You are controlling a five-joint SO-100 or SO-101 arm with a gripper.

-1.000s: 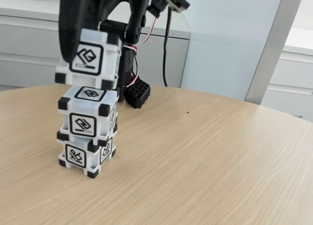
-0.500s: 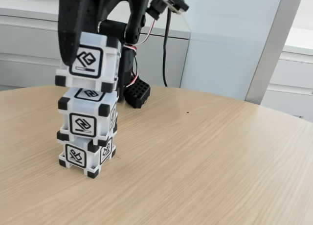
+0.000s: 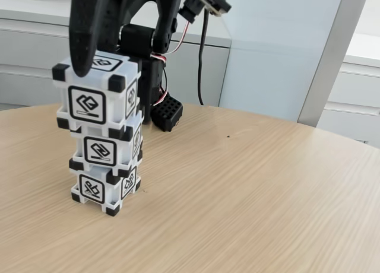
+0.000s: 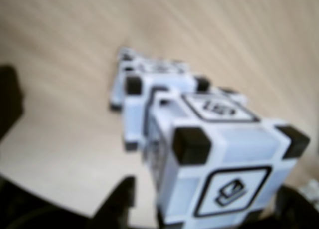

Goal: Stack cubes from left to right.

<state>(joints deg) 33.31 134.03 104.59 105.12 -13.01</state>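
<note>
Three white cubes with black corners stand in one stack at the left of the fixed view. The top cube rests on the middle cube, overhanging it to the left and turned a little. The bottom cube sits on the table. My gripper hangs right over the top cube, its big black finger reaching down to the cube's upper edge. In the wrist view the top cube lies between my fingers with a gap on the left, so the gripper looks open.
The round wooden table stretches to the right of the stack. A black perforated block and a hanging cable sit behind the stack near the arm's base. White cabinets stand beyond the table's edge.
The top cube has come down onto the middle cube, shifting left and turning a little. The finger that covered its left side now sits above it.
</note>
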